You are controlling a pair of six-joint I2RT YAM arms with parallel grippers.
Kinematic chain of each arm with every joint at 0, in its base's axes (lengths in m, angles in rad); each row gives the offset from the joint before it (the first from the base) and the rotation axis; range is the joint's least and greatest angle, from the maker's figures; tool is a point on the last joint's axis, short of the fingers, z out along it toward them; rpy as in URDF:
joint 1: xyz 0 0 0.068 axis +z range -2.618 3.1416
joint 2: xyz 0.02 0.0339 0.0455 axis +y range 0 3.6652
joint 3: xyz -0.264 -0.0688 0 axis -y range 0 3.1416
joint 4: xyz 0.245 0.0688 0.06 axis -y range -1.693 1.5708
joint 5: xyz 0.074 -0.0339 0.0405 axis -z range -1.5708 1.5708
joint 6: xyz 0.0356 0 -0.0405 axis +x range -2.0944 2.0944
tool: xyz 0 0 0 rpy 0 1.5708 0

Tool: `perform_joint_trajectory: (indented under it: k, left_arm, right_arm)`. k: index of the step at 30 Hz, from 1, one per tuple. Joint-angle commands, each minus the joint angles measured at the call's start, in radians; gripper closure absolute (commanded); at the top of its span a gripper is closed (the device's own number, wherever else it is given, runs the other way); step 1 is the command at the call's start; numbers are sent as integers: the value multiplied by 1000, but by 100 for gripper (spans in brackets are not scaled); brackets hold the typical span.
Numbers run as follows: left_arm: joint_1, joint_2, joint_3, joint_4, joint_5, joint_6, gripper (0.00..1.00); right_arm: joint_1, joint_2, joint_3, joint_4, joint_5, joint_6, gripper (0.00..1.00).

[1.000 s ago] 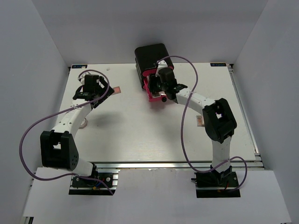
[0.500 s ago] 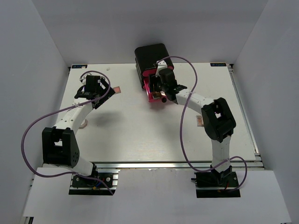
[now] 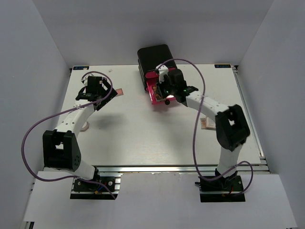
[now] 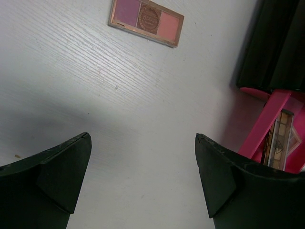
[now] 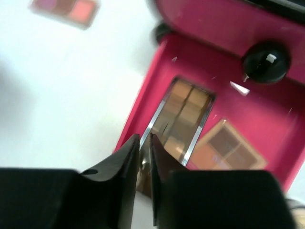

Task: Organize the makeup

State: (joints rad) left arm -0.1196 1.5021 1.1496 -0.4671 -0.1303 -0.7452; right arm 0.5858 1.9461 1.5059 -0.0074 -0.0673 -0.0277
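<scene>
The three-colour palette [image 4: 146, 16] lies flat on the white table [image 3: 143, 129], ahead of my left gripper [image 4: 143, 143], which hangs wide open and empty above bare tabletop. It also shows as a small palette [image 3: 120, 91] in the top view. My right gripper [image 5: 144, 136] hovers over the front edge of the pulled-out pink drawer [image 5: 143, 95]; its jaws are almost together with nothing seen between them. In the drawer lie a brown rectangular palette [image 5: 183, 114] and a square palette [image 5: 226, 148]. Another small palette [image 3: 205, 124] rests on the table by my right arm.
The black box [image 3: 155, 59] with pink drawers stands at the back centre; a shut drawer front above the open one has a black knob [image 5: 266, 61]. A small round thing [image 3: 85, 127] lies under my left arm. White walls close in the table.
My right gripper's jaws have closed from wide apart to nearly together over the drawer, and the right elbow swung out to the right. The left arm shifted slightly, then held still.
</scene>
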Motion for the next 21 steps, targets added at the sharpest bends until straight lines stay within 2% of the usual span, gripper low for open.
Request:
perform_joint_trajectory:
  k: [1,2,3,4,5,6,8,9,10,14,21]
  left_arm:
    - [6,-39,-2,8,1,7,2]
    - [6,-40,-8,10,3,10,2]
    - [6,-40,-11,12,8,15,2]
    - [8,-40,-13,13,11,15,2]
    - [8,-39,-13,13,15,17,2]
    - [8,-39,-13,13,17,17,2]
    - [8,-40,-14,15,21,17,2]
    - [8,-40,-19,18,23,15,2]
    - [6,-43,-21,19,26,14,2]
    - [8,-54,-27,18,27,12,2]
    - [8,-71,-44,16,24,10,2]
  right_arm:
    - [-32,-243,-161,52,-263,-270,85]
    - [-38,-262,-179,3,-401,-360,86]
    - [-46,-271,-184,-69,-463,-456,90]
    - [-46,-266,-167,-144,-510,-656,92]
    - [-46,-254,-152,-225,-560,-742,94]
    - [-47,-240,-130,-379,-580,-821,95]
    - [-47,-187,-64,-529,-601,-1042,96]
    - [-49,-165,-43,-649,-603,-1104,96]
    - [-47,-127,-24,-690,-597,-1161,96]
    - [-49,-40,81,-755,-551,-1253,98]
    - [-47,103,249,-744,-506,-1229,100]
